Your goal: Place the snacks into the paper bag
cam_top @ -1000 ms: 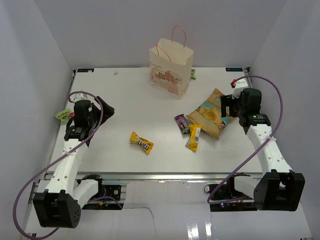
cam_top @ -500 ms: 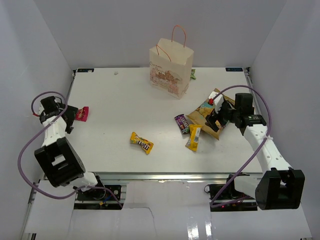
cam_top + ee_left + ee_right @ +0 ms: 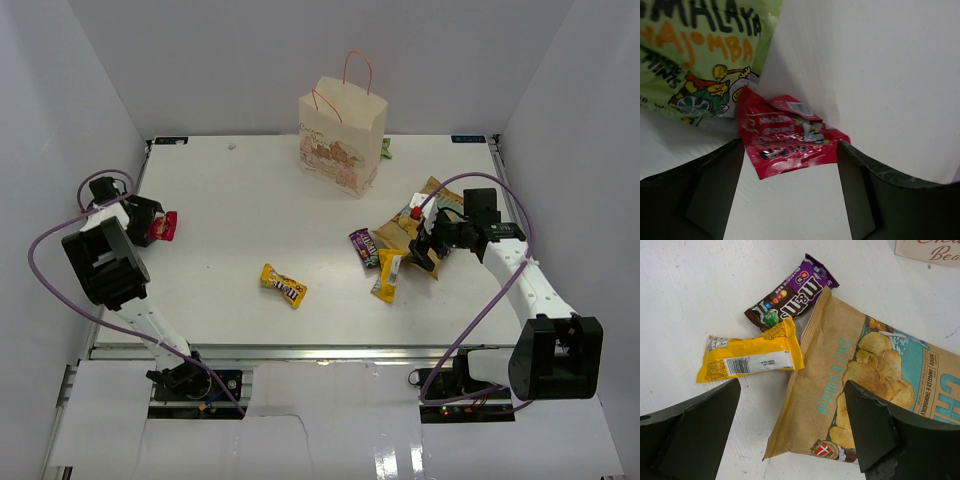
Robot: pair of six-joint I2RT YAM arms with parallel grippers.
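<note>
Right jaws wide open and empty, low over the chip bag, with the purple bar and yellow bar beside it; left jaws open, empty, above a red packet; paper bag upright at the counter's back

Here's the flat white rectangular tabletop in the middle, boxed in by plain pale grey-white panels: a side wall at nine o'clock, a back wall at twelve, and a second side wall at three. At six o'clock a silver metal rail lines the near edge. Below it a glossy white floor panel catches soft, even light.
</note>
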